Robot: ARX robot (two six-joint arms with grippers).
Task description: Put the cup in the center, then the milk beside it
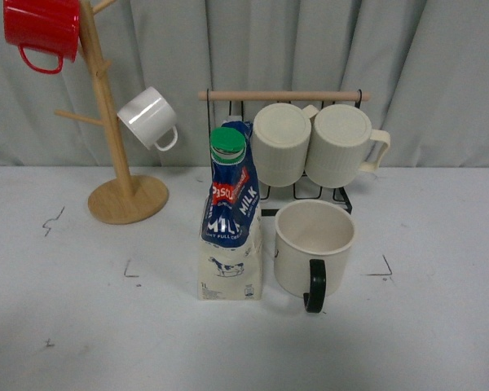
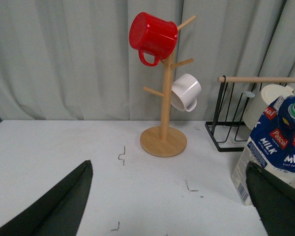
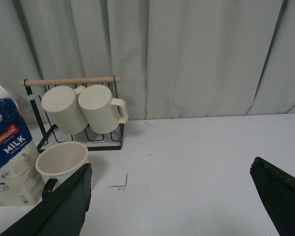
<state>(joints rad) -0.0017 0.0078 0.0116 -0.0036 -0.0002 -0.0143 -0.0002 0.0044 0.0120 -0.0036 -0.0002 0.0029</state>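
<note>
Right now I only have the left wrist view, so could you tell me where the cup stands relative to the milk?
Observer: The cup stands upright on the table, on the robot's right of the milk, with a narrow gap between them.
Operator: Thank you. Which way is its handle turned?
Observer: The black handle points toward the robot, at the front of the cup.
Operator: And is the right end effector holding anything?
Observer: No, the right end effector is open and holds nothing; the cup and milk sit off to one side in its view.
</note>
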